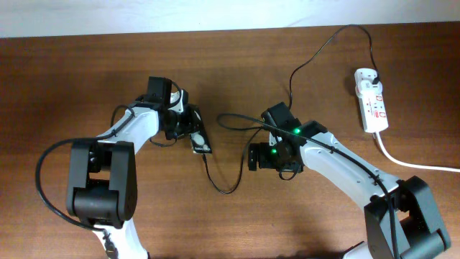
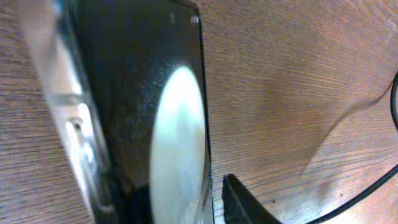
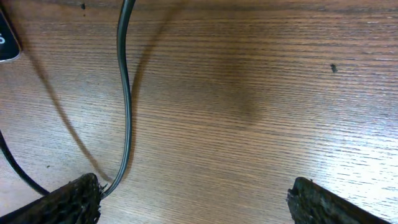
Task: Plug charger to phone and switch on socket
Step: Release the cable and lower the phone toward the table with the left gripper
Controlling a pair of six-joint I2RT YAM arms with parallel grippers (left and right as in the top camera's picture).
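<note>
The black phone lies on the wooden table, and my left gripper is opening to let it go. In the left wrist view the phone fills the space between the fingers of the left gripper. The thin black charger cable runs from the phone's near end in a loop, past my right gripper, and up to its plug in the white socket strip. My right gripper is open and empty, with the cable beside its left finger. A phone corner shows at the upper left there.
The socket's thick white cord runs off to the right edge. The table's far edge meets a white wall. Both arms' bases stand at the near edge.
</note>
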